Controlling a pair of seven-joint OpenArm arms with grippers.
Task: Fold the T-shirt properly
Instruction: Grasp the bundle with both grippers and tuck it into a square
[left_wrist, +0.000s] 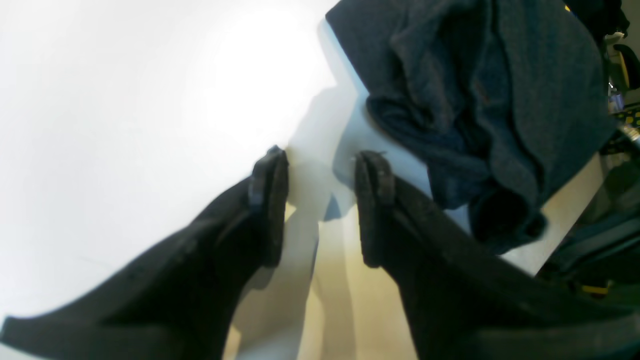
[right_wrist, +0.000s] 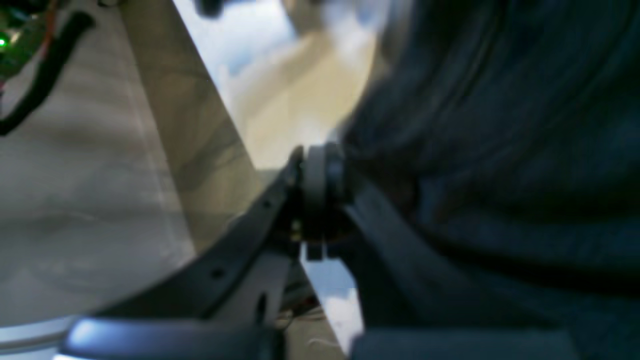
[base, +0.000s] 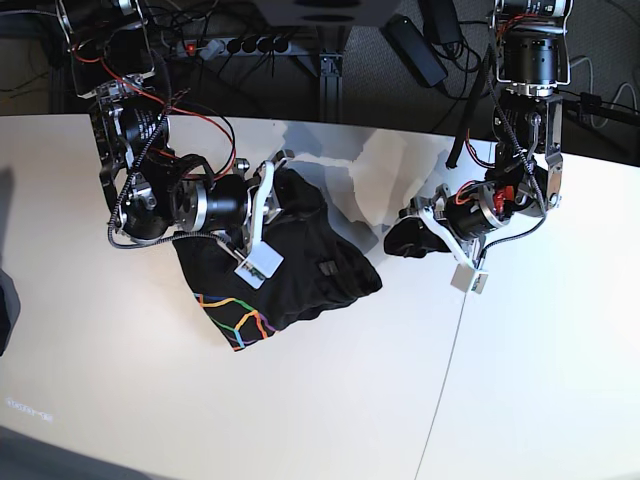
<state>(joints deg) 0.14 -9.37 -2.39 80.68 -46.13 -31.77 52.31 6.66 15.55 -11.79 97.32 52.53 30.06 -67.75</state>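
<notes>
With the T-shirt (base: 290, 270) bunched left of centre, the right gripper (right_wrist: 320, 175) clenches its cloth while the left gripper (left_wrist: 320, 200) hovers released, so spreading flat likely comes next.

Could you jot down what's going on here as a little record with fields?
item: T-shirt, dark, rainbow line print at one corner
state: bunched, not folded
surface: white table
right hand: shut on T-shirt
left hand: open, holding nothing, beside the T-shirt
</notes>
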